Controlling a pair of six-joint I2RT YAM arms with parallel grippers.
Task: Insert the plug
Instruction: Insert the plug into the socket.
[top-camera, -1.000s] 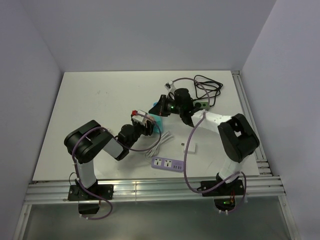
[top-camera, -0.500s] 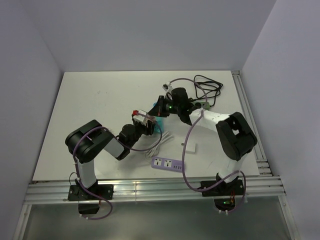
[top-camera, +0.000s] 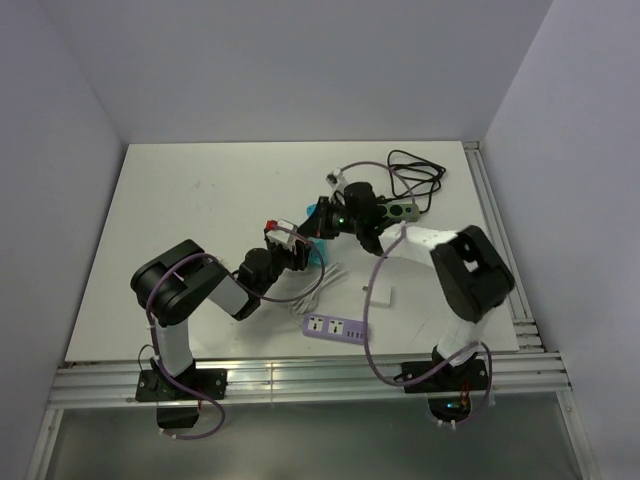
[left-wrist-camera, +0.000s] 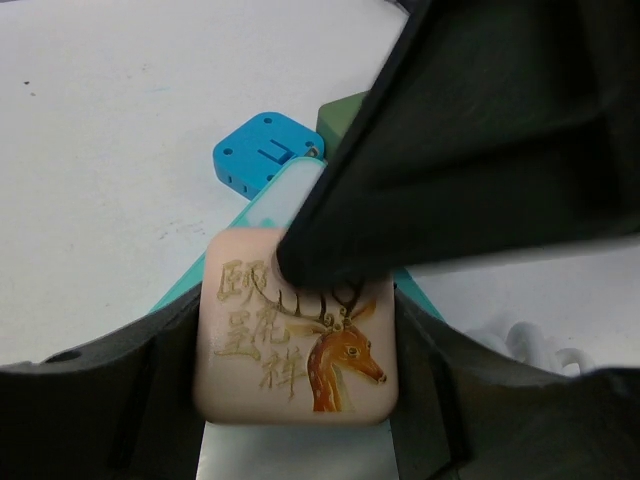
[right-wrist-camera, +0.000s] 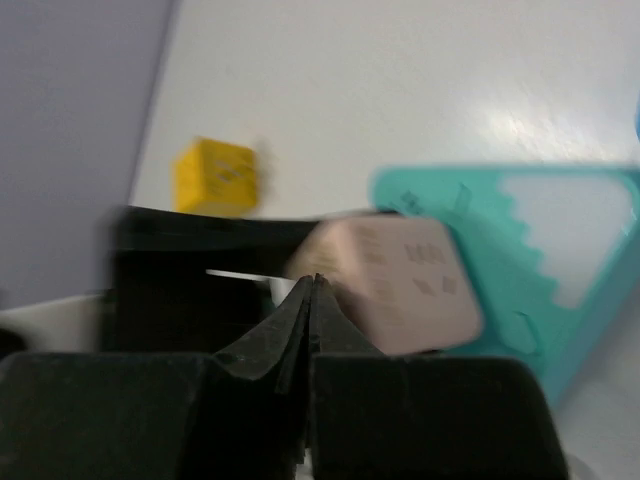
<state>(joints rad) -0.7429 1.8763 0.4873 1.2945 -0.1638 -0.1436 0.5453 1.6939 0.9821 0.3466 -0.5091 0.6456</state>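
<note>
**Now, left fingers (left-wrist-camera: 418, 298) pinch the pink deer-print block (left-wrist-camera: 295, 335); right fingers (right-wrist-camera: 265, 350) bear on it**

I have the left pair clamped on the block's two sides, printed face up. I take this block for the plug body. The right pair is pressed together with nothing between, its tip seemingly touching the block's upper edge, probably to square it in the grip. Both arms meet mid-desk. The power strip (top-camera: 335, 328) lies nearer me, sockets up, close to the front edge of the desk (top-camera: 200, 200). A white adapter (top-camera: 380, 295) and white cable (top-camera: 322, 285) crowd that path. Leftward the surface offers swinging room.
</note>
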